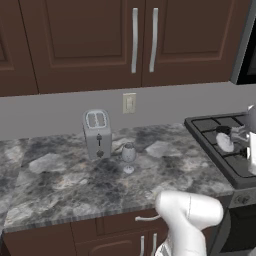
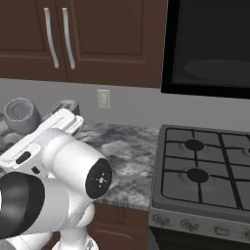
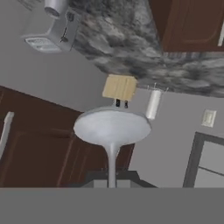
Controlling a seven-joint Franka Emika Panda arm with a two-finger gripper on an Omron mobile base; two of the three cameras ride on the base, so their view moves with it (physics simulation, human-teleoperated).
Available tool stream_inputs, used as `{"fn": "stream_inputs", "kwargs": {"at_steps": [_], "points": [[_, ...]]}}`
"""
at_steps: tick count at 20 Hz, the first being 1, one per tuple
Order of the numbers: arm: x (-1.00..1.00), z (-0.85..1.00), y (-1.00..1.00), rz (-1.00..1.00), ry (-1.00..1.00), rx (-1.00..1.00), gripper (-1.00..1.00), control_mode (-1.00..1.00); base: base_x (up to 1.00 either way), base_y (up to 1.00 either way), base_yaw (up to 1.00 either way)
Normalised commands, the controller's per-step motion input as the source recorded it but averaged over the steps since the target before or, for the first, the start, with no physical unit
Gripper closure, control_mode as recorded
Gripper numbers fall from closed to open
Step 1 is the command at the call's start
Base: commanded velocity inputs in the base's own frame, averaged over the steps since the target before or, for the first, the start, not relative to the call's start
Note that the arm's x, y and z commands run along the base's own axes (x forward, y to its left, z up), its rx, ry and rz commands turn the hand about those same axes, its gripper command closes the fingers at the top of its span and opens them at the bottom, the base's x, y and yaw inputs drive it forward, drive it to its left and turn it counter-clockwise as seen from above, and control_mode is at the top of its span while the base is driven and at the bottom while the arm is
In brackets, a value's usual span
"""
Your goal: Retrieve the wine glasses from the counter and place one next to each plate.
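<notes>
Grey surface (image 1: 60,190): marbled stone, its front edge bare in front of the toaster (image 1: 97,133).
Glass (image 1: 129,156): upright just right of the toaster, open stone around it.
Held glass (image 3: 112,131): stem pinched in the closed fingers (image 3: 112,181).
Stove (image 2: 205,171): right of the toaster, burners bare.

From the right base view, my own arm (image 2: 58,166) hides most of the counter (image 2: 124,146) and all but the top of the toaster (image 2: 63,105). At nine o'clock a wine glass (image 2: 22,114) shows its bowl alone. In the hand view I cannot see the fingertips.
</notes>
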Motion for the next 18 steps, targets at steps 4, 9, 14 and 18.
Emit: {"fn": "stream_inputs", "kwargs": {"at_steps": [4,9,14,18], "points": [[-0.84,0.49,-0.01,0.0,-0.25,-0.15,1.0,-1.0,0.0,0.0,0.0],[-0.38,0.11,0.0,0.0,-0.08,-0.07,1.0,1.0,-0.58,-0.27,-0.05],[0.0,0.0,0.0,0.0,0.0,0.0,1.0,1.0,-0.65,-0.8,-0.43],[0.0,0.0,0.0,0.0,0.0,0.0,1.0,1.0,-0.3,-0.58,-0.67]]}}
